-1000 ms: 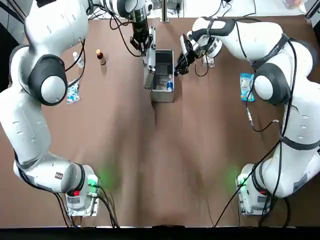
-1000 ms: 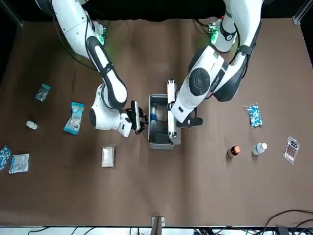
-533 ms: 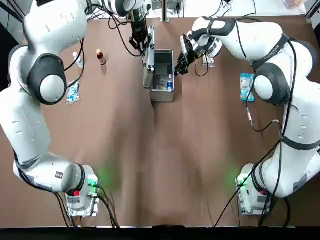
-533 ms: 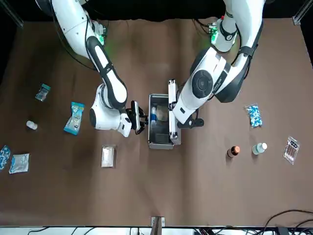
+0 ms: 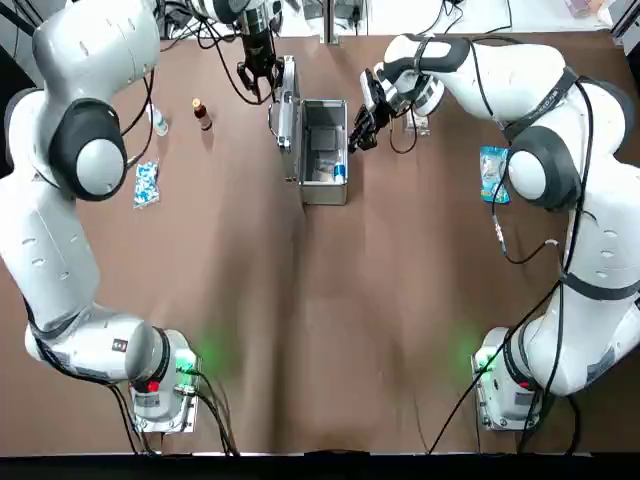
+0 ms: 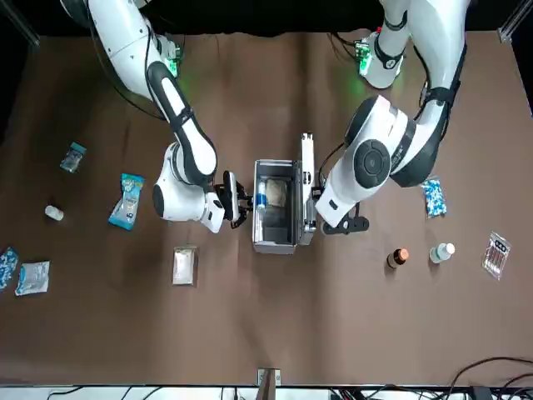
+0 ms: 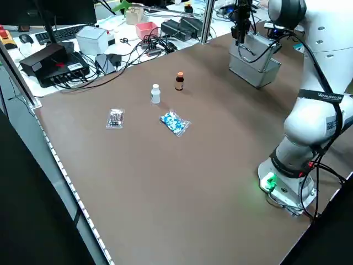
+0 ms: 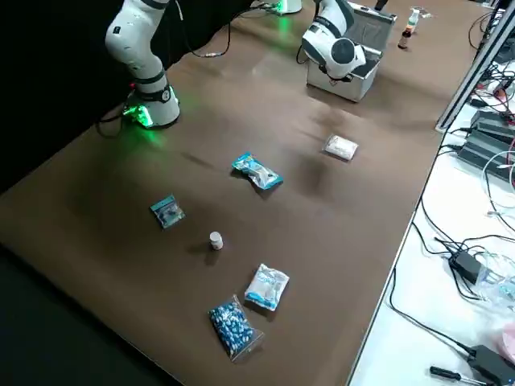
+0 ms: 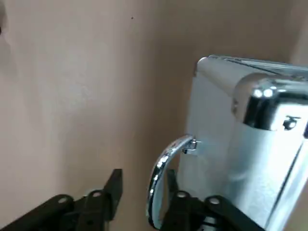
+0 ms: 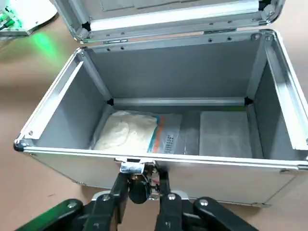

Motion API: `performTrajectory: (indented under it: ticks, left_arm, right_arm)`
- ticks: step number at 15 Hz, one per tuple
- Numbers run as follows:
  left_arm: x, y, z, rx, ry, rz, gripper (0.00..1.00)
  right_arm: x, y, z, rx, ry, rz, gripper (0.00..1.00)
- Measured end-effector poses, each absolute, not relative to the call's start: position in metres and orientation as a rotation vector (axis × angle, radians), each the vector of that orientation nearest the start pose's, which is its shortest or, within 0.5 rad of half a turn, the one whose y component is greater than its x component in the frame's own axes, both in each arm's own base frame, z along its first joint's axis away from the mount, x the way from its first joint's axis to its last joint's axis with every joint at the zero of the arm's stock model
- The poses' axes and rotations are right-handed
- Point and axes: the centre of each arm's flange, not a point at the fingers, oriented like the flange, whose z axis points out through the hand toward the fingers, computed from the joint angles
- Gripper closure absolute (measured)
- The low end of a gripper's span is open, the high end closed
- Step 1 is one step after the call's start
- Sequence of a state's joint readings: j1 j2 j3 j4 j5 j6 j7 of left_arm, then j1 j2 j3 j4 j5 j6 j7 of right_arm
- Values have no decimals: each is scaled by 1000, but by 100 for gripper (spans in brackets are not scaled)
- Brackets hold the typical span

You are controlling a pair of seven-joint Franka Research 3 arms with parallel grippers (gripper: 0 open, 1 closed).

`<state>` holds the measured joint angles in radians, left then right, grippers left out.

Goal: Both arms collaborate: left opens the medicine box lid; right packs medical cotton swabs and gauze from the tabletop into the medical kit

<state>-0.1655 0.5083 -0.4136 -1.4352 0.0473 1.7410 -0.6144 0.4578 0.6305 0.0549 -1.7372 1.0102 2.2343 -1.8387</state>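
Medicine box [image 5: 322,152]: aluminium case, mid-far bench [image 5: 300,300], between the two arms. Lid [image 5: 283,118]: half a second ago upright on the box's left edge, close over the opening; now swung further out to the robot's left and leaning away, so the whole interior is exposed from overhead. Judged consequence: the opening step is essentially done and the way in is free for the right arm's packing. Left end effector [image 9: 139,192]: at the lid's outer face, having travelled outward with it; wrist view shows its fingers [image 9: 113,185] spread either side of the chrome carry handle [image 9: 166,166], not visibly clamped, so read as open and hooking the handle, not gripping it. Right end effector [image 10: 142,185]: at the box's right wall, unmoved over the last second; its wrist view shows the fingers nearly together just at the front latch [image 10: 137,168], nothing carried; whether fully closed cannot be told. Contents, seen best in the right wrist view: white soft packet [image 10: 126,131] and flat pale sachet [image 10: 226,134] on the box floor; the overhead view shows little more than a blue-tipped item [image 5: 339,172] at the near end. Loose stock, right side view: white gauze-like packet [image 8: 341,147] nearest the box, blue-white pouch [image 8: 257,172] further off, other small packs beyond. Front view places that gauze-like packet [image 6: 183,265] just behind the right arm, within likely reach. Swabs not identifiable with certainty.
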Motion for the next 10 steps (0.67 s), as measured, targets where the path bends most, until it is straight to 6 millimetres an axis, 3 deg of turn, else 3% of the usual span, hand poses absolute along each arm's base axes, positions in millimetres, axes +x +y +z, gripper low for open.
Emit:
performTrajectory:
  ticks: [2,8,10]
  left_arm:
    - [600,-313,411,-3169,-53,333,50]
    - [626,-236,451,-3197,61,265,1]
    - [628,-215,470,-3201,92,229,1]
  right_arm:
    - [567,345,216,-1656,-1758,-477,69]
    - [567,345,216,-1655,-1759,-477,69]
    - [568,345,216,-1656,-1759,-477,69]
